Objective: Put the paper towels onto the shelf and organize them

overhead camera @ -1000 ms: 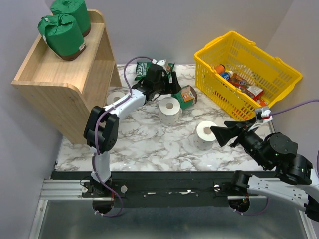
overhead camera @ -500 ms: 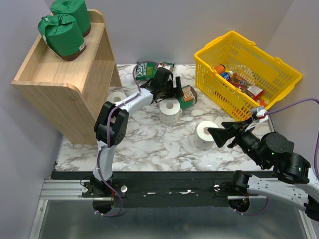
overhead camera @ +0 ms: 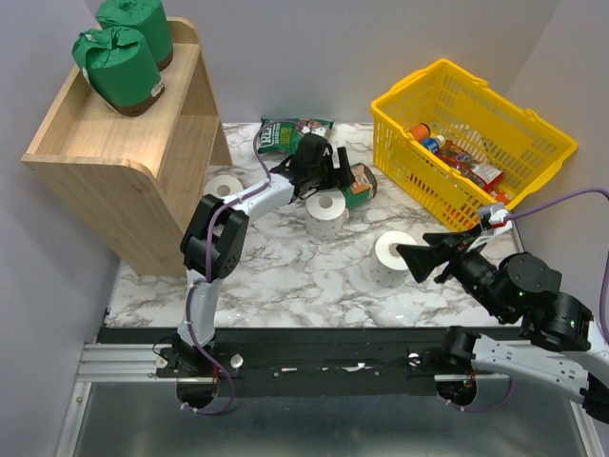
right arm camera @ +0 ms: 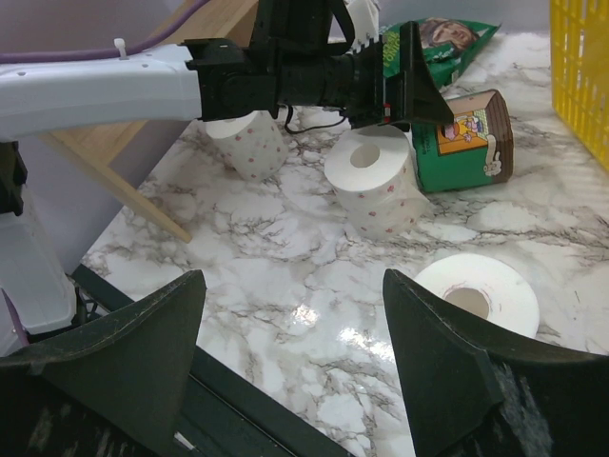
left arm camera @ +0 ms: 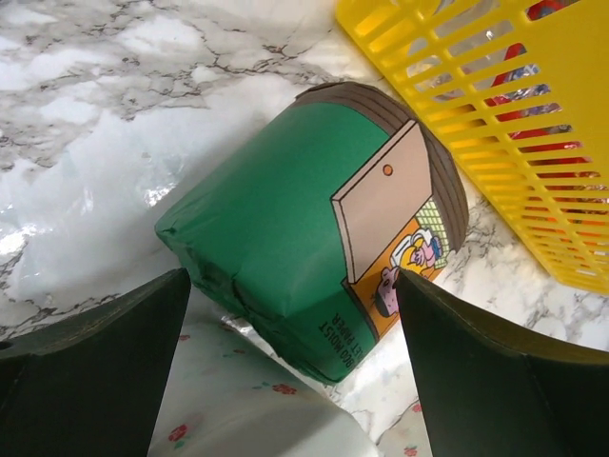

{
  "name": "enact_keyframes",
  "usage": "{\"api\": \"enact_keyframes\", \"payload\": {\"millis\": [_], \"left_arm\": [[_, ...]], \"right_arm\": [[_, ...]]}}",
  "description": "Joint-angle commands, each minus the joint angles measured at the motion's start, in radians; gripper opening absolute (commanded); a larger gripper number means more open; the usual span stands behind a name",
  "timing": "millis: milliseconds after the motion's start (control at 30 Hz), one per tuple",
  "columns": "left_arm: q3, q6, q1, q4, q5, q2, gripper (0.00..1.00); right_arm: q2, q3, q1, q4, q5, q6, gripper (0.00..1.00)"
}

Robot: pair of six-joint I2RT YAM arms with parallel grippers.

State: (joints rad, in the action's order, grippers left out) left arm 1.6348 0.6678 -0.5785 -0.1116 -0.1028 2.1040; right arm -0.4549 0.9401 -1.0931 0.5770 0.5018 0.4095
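Paper towels point(overhead camera: 326, 211) in two places: two green-wrapped rolls point(overhead camera: 117, 65) upright on the top tray of the shelf point(overhead camera: 124, 143); third green roll point(left arm camera: 285, 219) on its side on the marble table point(overhead camera: 285, 276), near the yellow basket point(overhead camera: 533, 152); three white rolls point(overhead camera: 224, 188) also on the marble. Left gripper point(overhead camera: 335, 171) spread wide, both fingers still above and short of the lying green roll, seemingly not touching it. Right gripper point(right arm camera: 292, 286) parted, holding nothing, near the closest white roll point(overhead camera: 395, 257).
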Motion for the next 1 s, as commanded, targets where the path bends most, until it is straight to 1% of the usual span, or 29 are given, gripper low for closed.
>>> {"api": "enact_keyframes", "payload": {"millis": [0,100,200,233,300,367,400,433,500,600,633,667,700,733,867,967], "left_arm": [[-0.038,0.029,-0.007,0.136,-0.031,-0.002,0.99],[-0.046,0.026,-0.007,0.211,-0.057,-0.004,0.96],[-0.024,0.029,-0.007,0.233,-0.078,0.016,0.85],[-0.023,0.03,-0.007,0.237,-0.083,0.02,0.78],[-0.02,0.035,-0.007,0.25,-0.089,0.028,0.71],[-0.02,0.035,-0.007,0.256,-0.089,0.028,0.65],[-0.02,0.035,-0.007,0.257,-0.092,0.028,0.63],[-0.018,0.03,-0.006,0.259,-0.094,0.028,0.58],[-0.012,0.026,-0.006,0.259,-0.106,0.03,0.54],[-0.003,0.024,-0.007,0.256,-0.124,0.036,0.54],[-0.001,0.024,-0.007,0.251,-0.127,0.037,0.56],[-0.003,0.023,-0.007,0.241,-0.13,0.04,0.66],[-0.009,0.023,-0.007,0.237,-0.133,0.04,0.71],[-0.015,0.027,-0.007,0.234,-0.133,0.039,0.73],[-0.05,0.038,-0.011,0.193,-0.132,0.027,0.79],[-0.081,0.013,-0.024,0.161,-0.091,0.002,0.8]], "right_arm": [[0.002,0.009,0.002,-0.014,0.003,-0.023,0.84],[-0.002,0.009,0.002,-0.014,0.003,-0.031,0.84],[-0.004,0.008,0.002,-0.016,0.009,-0.037,0.84],[-0.005,0.008,0.001,-0.014,0.012,-0.04,0.84],[-0.005,0.008,0.002,-0.016,0.017,-0.047,0.84],[-0.004,0.008,0.002,-0.014,0.02,-0.052,0.84],[-0.002,0.008,0.001,-0.014,0.02,-0.052,0.84],[-0.001,0.009,0.001,-0.014,0.02,-0.052,0.84],[0.001,0.006,0.001,-0.016,0.02,-0.052,0.84],[0.002,0.008,0.001,-0.014,0.014,-0.049,0.84],[0.004,0.008,0.002,-0.014,0.012,-0.048,0.84],[0.007,0.008,0.001,-0.014,0.012,-0.044,0.84],[0.009,0.008,0.001,-0.014,0.007,-0.043,0.84],[0.015,0.008,0.002,-0.014,0.007,-0.041,0.84],[0.024,0.005,0.002,-0.014,0.007,-0.038,0.84],[0.025,-0.001,0.001,-0.014,0.011,-0.037,0.84]]}}
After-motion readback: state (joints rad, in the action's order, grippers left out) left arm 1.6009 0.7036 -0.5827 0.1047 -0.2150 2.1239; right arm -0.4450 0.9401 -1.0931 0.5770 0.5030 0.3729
